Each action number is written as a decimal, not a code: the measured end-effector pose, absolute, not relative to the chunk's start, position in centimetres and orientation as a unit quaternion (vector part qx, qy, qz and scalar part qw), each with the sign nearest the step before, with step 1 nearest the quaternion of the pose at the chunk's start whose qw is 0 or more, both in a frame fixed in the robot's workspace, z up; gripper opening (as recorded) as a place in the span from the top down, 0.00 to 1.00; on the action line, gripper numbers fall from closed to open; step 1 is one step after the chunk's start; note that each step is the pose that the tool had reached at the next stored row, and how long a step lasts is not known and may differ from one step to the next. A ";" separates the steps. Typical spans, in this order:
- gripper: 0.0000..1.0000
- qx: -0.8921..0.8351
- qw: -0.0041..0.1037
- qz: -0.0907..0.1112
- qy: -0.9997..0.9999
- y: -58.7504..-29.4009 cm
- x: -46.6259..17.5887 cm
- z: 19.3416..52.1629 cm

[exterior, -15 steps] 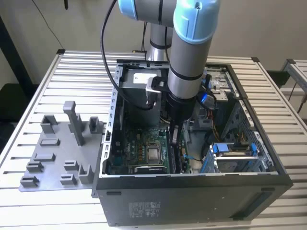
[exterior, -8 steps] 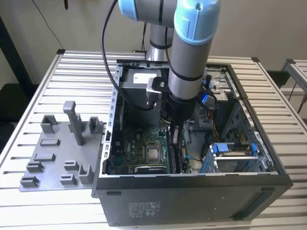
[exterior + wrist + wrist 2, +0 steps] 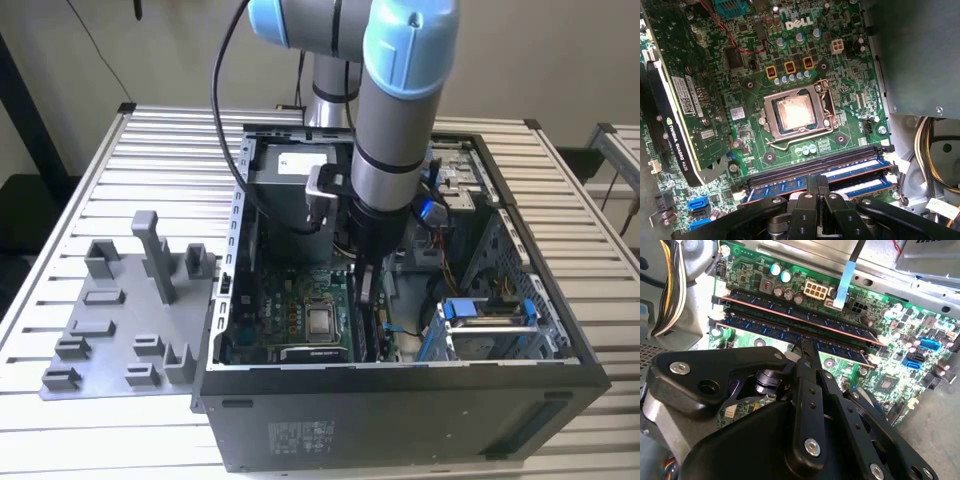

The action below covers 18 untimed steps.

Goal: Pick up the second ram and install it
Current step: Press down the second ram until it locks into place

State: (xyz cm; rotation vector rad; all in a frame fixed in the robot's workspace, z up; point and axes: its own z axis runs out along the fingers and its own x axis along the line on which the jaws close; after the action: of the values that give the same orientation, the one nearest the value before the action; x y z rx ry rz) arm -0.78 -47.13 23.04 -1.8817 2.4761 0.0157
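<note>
My gripper (image 3: 364, 290) reaches down into the open computer case (image 3: 400, 420), over the memory slots beside the processor socket. In both wrist views its black fingers are shut together, with nothing between them. The tips (image 3: 804, 346) rest on the top edge of the second ram (image 3: 760, 330), a long dark stick with a row of chips that stands in the nearer slot. Another stick (image 3: 790, 310) stands in the slot just beyond it. The first wrist view has the gripper (image 3: 818, 181) at about the middle of the ram (image 3: 775, 190).
A light-grey holder tray (image 3: 110, 320) lies on the table at the exterior view's left of the case. Inside the case are the processor socket (image 3: 795, 112), a graphics card (image 3: 685, 100), a power supply (image 3: 295, 175), cable bundles (image 3: 670, 290) and a blue cable (image 3: 845, 280).
</note>
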 end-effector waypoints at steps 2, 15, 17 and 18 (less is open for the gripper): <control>0.89 -0.605 0.016 0.005 0.796 -47.1 -0.8 22.8; 0.89 -0.605 0.016 0.005 0.796 -47.1 -0.8 22.2; 0.89 -0.605 0.016 0.005 0.796 -47.1 -0.8 22.1; 0.89 -0.605 0.016 0.005 0.796 -47.1 -0.8 22.0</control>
State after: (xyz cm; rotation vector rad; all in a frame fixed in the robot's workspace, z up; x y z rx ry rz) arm -0.78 -47.14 22.04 -1.8818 2.4764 0.0155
